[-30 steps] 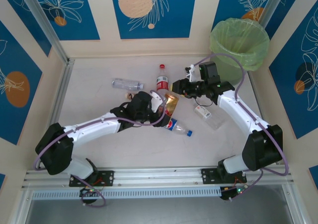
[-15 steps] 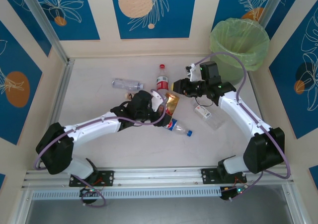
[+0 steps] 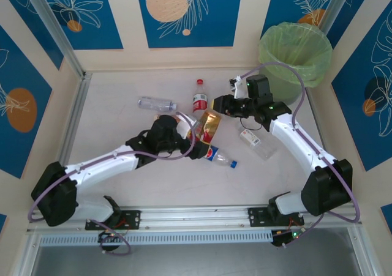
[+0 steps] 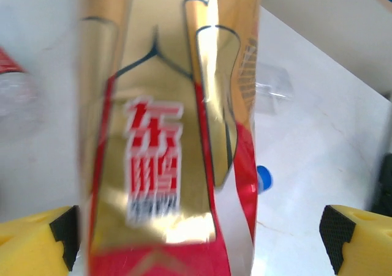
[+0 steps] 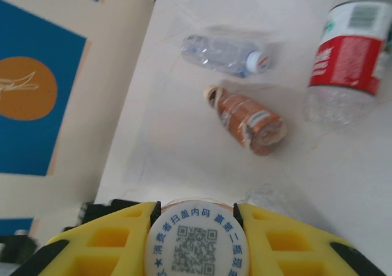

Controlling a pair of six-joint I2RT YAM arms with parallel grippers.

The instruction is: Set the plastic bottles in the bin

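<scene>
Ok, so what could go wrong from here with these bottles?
The right fingers pinch the white-capped bottle at its cap; it may swing or slip on the way to the bin. The gold bottle sits between the left fingers with a gap at one side, so it may drop when lifted. The red-label bottle lies close to both and could get knocked aside.

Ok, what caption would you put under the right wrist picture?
The right hand grips a white-capped bottle; beyond it, a brown bottle, a clear bottle and a red-label bottle sit on the table.
</scene>
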